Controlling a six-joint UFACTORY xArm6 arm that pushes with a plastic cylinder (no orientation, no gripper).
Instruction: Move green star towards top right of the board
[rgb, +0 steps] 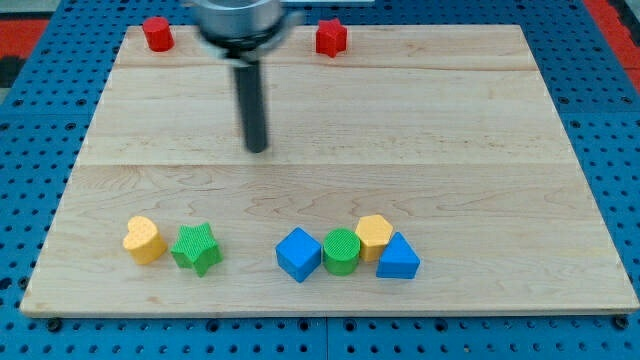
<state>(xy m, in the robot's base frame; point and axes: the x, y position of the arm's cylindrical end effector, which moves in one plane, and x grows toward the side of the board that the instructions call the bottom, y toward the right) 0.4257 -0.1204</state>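
Camera view: my tip (257, 148) rests on the table (420, 140) in its upper-left middle, well apart from every block. No hand fitted, only the rod. Green star (196, 247) sits near the view's bottom left, just beside the yellow heart (144, 239).

No text, label, brand, number or sign can be read anywhere in the camera view (not even a faint one).
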